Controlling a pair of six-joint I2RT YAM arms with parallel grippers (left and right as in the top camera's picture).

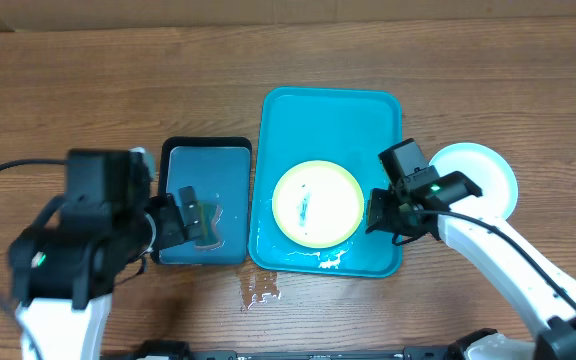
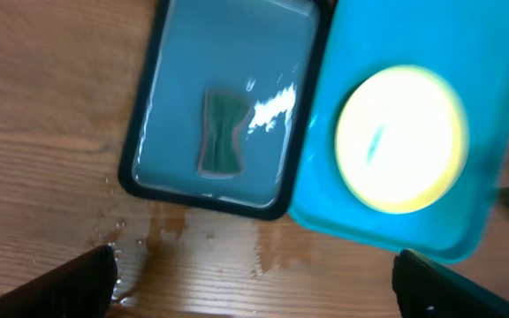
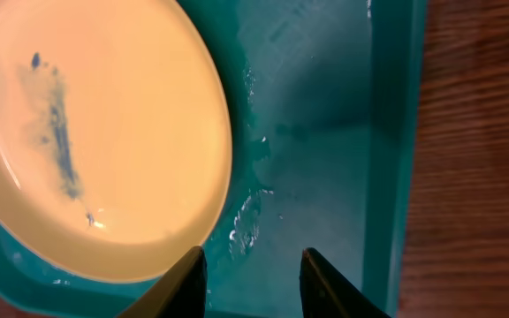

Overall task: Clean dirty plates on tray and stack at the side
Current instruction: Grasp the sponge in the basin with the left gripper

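My left wrist camera is blurred in places. The yellow-green plate (image 2: 402,139) washes out to a pale glow, so I can't read its smear. I can't identify the dark shape (image 2: 221,132) lying in the small dark blue tray (image 2: 175,79). That tray and the turquoise tray (image 2: 489,53) both run off the top edge, and only the left fingertips (image 2: 69,287) show, at the bottom corners. Overhead, the right arm (image 1: 488,235) covers part of the light blue plate (image 1: 493,165), and the left arm (image 1: 98,225) hides the small tray's left rim. In the right wrist view, the plate is cut off by the top and left edges.
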